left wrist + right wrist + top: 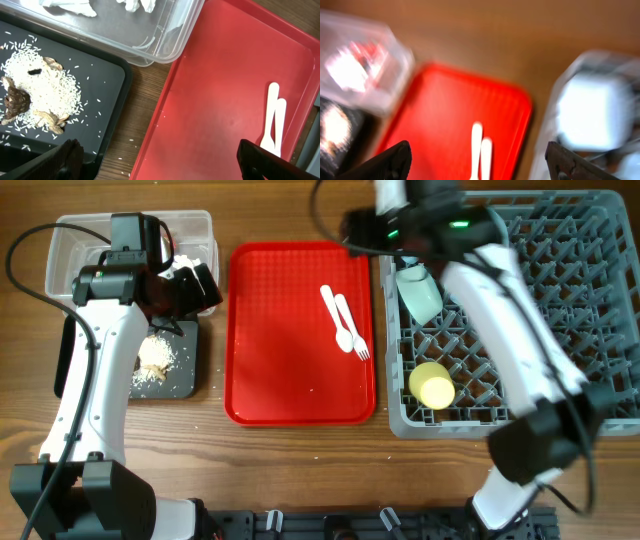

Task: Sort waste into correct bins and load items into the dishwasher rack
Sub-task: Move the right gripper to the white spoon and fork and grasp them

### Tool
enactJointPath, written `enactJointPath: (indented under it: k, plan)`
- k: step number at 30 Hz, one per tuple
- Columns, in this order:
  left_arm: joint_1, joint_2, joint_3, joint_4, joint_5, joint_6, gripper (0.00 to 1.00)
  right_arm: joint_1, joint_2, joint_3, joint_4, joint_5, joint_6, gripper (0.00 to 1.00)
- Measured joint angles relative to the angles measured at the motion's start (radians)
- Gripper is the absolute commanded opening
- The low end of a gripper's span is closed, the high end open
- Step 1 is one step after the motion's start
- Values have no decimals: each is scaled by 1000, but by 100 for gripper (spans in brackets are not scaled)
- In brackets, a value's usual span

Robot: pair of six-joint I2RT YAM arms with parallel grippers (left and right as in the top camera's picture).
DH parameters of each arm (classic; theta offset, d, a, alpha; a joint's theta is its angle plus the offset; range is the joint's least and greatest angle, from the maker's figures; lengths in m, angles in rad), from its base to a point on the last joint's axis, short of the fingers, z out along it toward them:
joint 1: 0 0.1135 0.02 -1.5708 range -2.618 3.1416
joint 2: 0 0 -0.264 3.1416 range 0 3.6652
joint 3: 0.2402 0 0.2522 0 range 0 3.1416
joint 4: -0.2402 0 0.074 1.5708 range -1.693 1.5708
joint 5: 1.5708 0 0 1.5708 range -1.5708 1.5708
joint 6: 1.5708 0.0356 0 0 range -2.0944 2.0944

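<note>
Our left end effector (159, 152) is spread wide and empty, near the clear tub and the black tray (107, 75) of food scraps (40, 92). Our right end effector (477, 157), blurred, is likewise spread and empty. The spoon (333, 312) and fork (350, 325) lie on the red tray. The yellow cup (433, 385) and pale green bowl (420, 292) sit in the dishwasher rack (580, 240), and napkins (70, 6) lie in the clear tub (170, 40).

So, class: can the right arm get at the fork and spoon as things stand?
Probably yes: the fork and spoon lie bare on the red tray, nothing covering them.
</note>
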Motion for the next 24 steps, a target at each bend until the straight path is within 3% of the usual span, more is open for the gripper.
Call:
enactJointPath:
  k: [9, 24]
  plan:
    - [0, 0, 0, 0, 0, 0, 100, 77, 238, -5, -132, 85, 8, 80]
    - [0, 0, 0, 0, 0, 0, 100, 109, 356, -5, -213, 98, 10, 76]
